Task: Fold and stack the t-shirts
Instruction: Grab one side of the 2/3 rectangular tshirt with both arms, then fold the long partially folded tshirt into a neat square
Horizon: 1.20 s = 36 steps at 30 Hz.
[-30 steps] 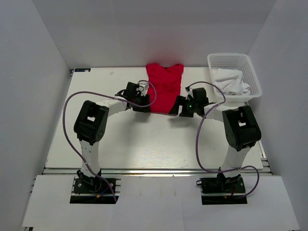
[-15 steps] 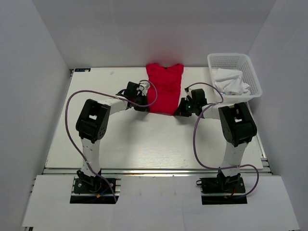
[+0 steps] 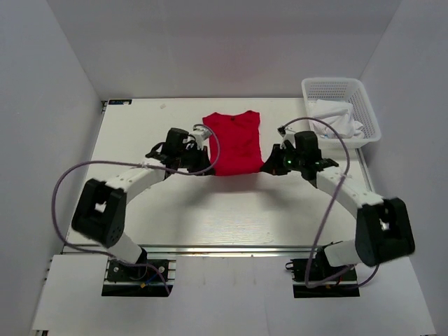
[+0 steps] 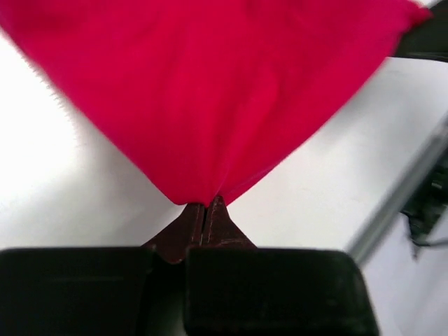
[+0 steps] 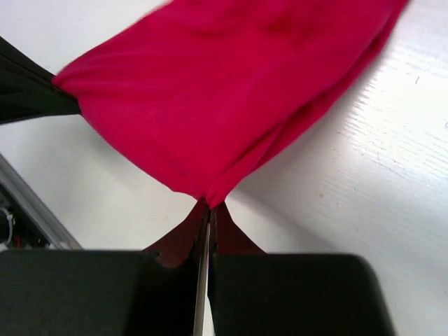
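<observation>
From above, the red t-shirt (image 3: pixel 232 140) sits near the middle of the far edge of the worktop (image 3: pixel 210 210), its collar end towards that edge. Its near hem is stretched between the two arms. The left claw (image 3: pixel 207 166) holds the near-left corner of the hem and the right claw (image 3: pixel 267 166) holds the near-right corner. A basket (image 3: pixel 369 112) with a white cloth (image 3: pixel 337 120) in it stands in the far right corner, apart from the shirt.

In the left wrist view, the left claw (image 4: pixel 206 211) is pressed together on a point of red fabric, and the t-shirt (image 4: pixel 210 84) fans out from the pinch, lifted above the white surface.

In the right wrist view, the right claw (image 5: pixel 209 210) pinches the other corner in the same way, with the t-shirt (image 5: pixel 231 91) gathered into folds at the tips.

The step in hand looks like the lengthwise fold, with the hem gripped at both corners. The next move probably calls for carrying both corners evenly towards the far edge, with the hem kept taut so it lands square on the collar.
</observation>
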Each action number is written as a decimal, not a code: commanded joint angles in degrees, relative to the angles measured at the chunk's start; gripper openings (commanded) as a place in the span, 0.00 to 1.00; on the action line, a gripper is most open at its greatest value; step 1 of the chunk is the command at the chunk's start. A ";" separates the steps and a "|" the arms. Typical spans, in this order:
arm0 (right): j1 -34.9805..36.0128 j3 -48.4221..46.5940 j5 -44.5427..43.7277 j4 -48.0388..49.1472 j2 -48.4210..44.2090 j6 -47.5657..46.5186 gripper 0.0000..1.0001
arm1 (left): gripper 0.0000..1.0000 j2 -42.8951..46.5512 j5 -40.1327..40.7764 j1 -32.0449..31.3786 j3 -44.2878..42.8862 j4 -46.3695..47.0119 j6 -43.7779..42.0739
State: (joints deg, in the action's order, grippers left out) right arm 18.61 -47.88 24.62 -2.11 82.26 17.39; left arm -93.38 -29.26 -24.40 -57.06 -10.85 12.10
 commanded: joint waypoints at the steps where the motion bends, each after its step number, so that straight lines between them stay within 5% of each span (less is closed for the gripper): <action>1: -0.16 0.24 0.77 -9.91 -8.65 -5.17 0.00 | 0.00 10.40 -5.10 -0.29 1.86 -2.15 0.29; 12: -0.24 -4.24 9.83 -19.25 -19.59 -10.09 0.00 | 0.00 27.11 -9.59 -0.29 4.76 -7.86 4.16; 25: -0.50 -8.01 10.62 -9.05 -11.17 -4.65 0.00 | 0.00 25.18 6.47 0.94 0.55 -10.33 9.52; 36: -0.59 -21.88 8.60 -8.96 5.44 -3.59 0.00 | 0.00 12.36 22.57 1.46 -12.28 -18.32 14.70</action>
State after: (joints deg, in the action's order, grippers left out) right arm 18.52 -64.62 34.50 -12.05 85.08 13.56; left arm -79.72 -13.82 -24.01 -65.60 -25.65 24.64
